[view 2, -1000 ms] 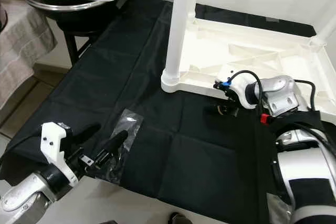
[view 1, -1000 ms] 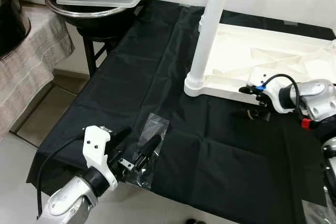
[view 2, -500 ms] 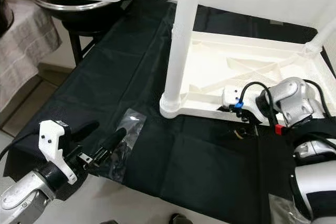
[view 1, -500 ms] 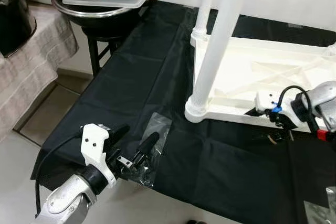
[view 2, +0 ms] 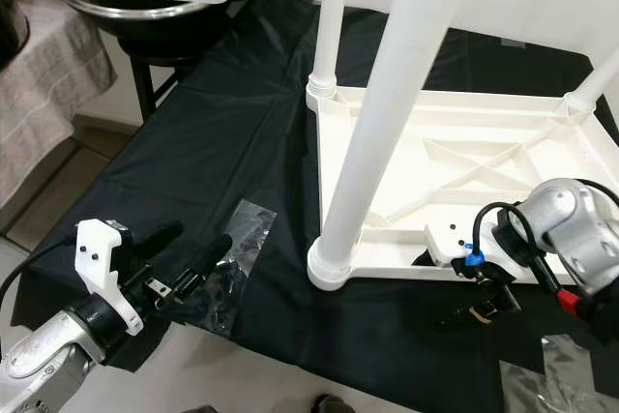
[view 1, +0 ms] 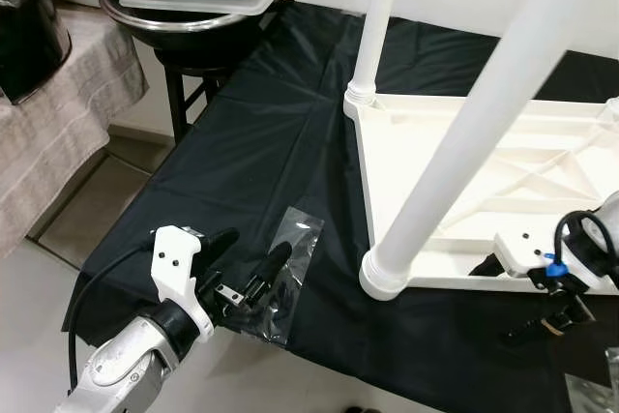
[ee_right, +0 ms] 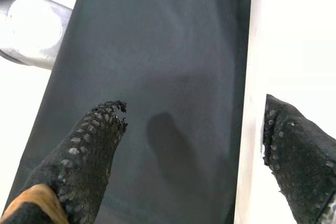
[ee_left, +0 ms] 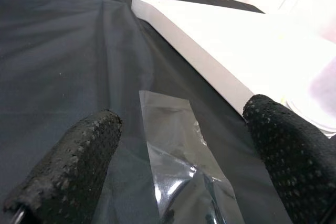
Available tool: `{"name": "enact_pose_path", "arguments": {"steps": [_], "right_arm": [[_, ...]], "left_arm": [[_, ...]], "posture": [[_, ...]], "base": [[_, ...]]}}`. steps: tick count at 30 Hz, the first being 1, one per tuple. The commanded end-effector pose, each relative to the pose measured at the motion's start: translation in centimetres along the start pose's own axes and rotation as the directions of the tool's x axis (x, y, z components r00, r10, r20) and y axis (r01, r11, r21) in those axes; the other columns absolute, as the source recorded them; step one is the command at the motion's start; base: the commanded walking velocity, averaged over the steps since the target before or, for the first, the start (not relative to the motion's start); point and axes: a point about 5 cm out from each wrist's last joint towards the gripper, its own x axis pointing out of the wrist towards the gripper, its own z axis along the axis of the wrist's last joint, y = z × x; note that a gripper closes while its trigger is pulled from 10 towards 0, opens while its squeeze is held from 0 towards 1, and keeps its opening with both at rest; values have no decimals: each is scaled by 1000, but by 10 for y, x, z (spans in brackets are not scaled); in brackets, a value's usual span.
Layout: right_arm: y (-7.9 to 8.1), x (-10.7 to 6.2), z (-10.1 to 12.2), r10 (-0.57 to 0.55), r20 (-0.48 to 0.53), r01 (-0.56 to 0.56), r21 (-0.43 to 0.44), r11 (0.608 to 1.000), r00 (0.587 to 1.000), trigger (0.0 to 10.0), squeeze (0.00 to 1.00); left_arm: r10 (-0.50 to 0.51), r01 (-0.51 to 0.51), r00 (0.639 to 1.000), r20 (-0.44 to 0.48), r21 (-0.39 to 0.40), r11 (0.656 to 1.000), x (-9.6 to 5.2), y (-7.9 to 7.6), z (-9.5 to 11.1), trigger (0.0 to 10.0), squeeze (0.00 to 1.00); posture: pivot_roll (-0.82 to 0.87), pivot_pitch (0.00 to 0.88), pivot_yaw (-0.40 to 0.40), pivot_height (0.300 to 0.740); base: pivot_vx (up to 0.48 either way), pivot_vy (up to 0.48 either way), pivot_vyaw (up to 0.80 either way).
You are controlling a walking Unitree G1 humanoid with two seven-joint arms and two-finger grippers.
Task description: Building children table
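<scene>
1. Table top (view 1: 503,191), white and upside down, lies on my black cloth (view 1: 251,142), legs (view 1: 474,132) up.
2. My left gripper (view 1: 253,256) is spread wide over a clear bag (view 1: 285,268).
3. My right gripper (view 2: 464,287) is spread at the table's near edge, one finger touching it.

white plastic table (view 1: 503,181) | upside down on black cloth (view 1: 242,142) | legs (view 2: 382,113) pointing up
</scene>
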Motion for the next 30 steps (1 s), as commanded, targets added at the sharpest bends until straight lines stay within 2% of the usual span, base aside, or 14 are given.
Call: {"name": "enact_pose_path", "arguments": {"steps": [1,3,4,6,8,9,10,12,14,18,21,22,27,30], "right_arm": [[2,0,3,20,41,-20,3,1000,999,10000,0],[-1,-3,7,-25,83,25,5,1000,996,10000,0],[-5,-8,12,-83,152,81,20,996,985,10000,0],[-5,-8,12,-83,152,81,20,996,985,10000,0],[-5,-14,21,-177,279,168,58,984,944,10000,0],[-5,-14,21,-177,279,168,58,984,944,10000,0],[-3,-14,28,-224,358,204,92,975,907,10000,0],[6,-10,39,-244,472,203,137,970,847,10000,0],[14,-5,48,-223,538,171,145,975,813,10000,0],[17,-3,51,-214,557,160,144,976,803,10000,0],[17,13,62,-236,586,196,133,972,775,10000,0],[17,13,62,-236,586,196,133,972,775,10000,0],[0,27,72,-414,605,349,229,909,680,10000,0],[-3,29,74,-447,606,372,255,892,658,10000,0]], "left_arm": [[-4,4,1000,-23,-9,1000,0,0,-7,10000,0],[-7,7,1000,-22,-10,1000,1,-1,-7,10000,0],[-10,9,1000,-22,-8,1000,1,-1,-7,10000,0],[-10,9,1000,-22,-8,1000,1,-1,-7,10000,0],[-6,6,1000,-28,-5,1000,0,2,-8,10000,0],[-6,6,1000,-28,-5,1000,0,2,-8,10000,0],[1,-1,999,-36,-3,1000,-2,4,-10,10000,0],[12,-12,999,-49,-1,1000,-4,8,-12,10000,0],[19,-19,998,-54,0,1000,-5,11,-13,10000,0],[21,-21,998,-56,1,1000,-5,12,-14,10000,0],[22,-22,998,-65,8,1000,-6,14,-16,10000,0],[22,-22,998,-65,8,1000,-6,14,-16,10000,0],[11,-11,998,-62,10,1000,-4,11,-18,10000,0],[8,-7,998,-63,9,1000,-4,11,-19,10000,0]], "posture": [[28,168,-21,740],[30,167,-19,740],[32,168,-17,740],[32,168,-17,740],[32,174,-14,740],[32,174,-14,740],[30,173,-14,740],[31,178,-12,740],[29,176,-10,740],[26,175,-9,740],[23,173,-11,740],[23,173,-11,740],[19,174,-15,740],[19,174,-15,740]], "base": [[0,0,0],[0,0,0],[0,0,0],[0,0,0],[0,0,0],[0,0,0],[0,0,0],[0,0,0],[0,0,0],[0,0,0],[0,0,0],[0,0,0],[0,0,0],[0,0,0]]}}
